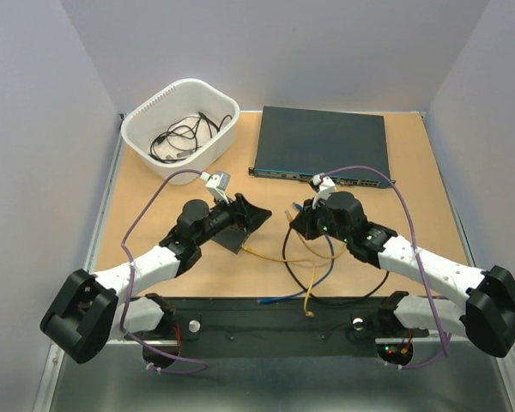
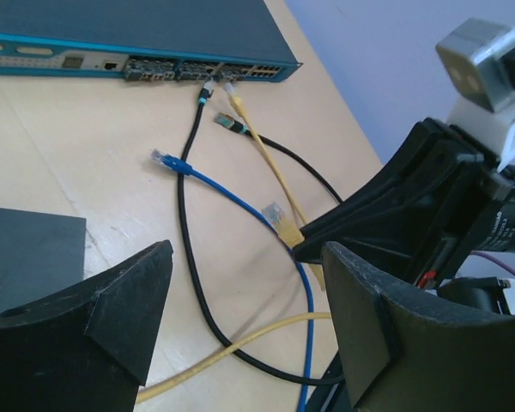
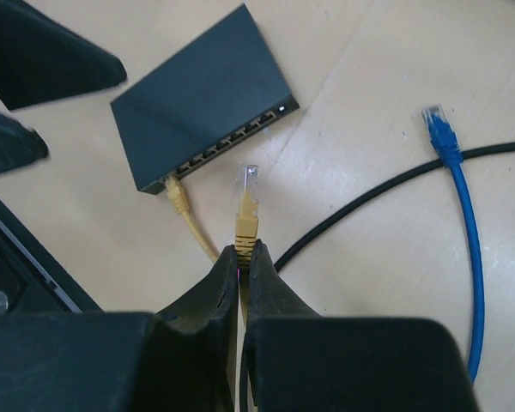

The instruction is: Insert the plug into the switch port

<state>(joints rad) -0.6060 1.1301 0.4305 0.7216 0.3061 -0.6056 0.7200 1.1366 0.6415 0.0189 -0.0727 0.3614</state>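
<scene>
The small flat black box (image 3: pixel 204 93) lies on the table with its row of switch ports (image 3: pixel 232 142) facing my right gripper (image 3: pixel 245 253). That gripper is shut on a yellow plug (image 3: pixel 247 202), whose clear tip points at the ports a short way off. Another yellow plug (image 3: pixel 173 190) sits in the port at the left end. From above, the right gripper (image 1: pixel 295 220) is just right of the box (image 1: pixel 230 242). My left gripper (image 1: pixel 251 215) hovers over the box's right end. It is open (image 2: pixel 249 292), with only cables and table between its fingers.
A large dark unit (image 1: pixel 322 142) with a blue front lies at the back, with a black plug (image 2: pixel 204 96) and a yellow plug (image 2: pixel 233 105) near its ports. A loose blue plug (image 3: pixel 438 129) and a black cable (image 3: pixel 386 184) cross the table. A white basket (image 1: pixel 146 116) of cables stands back left.
</scene>
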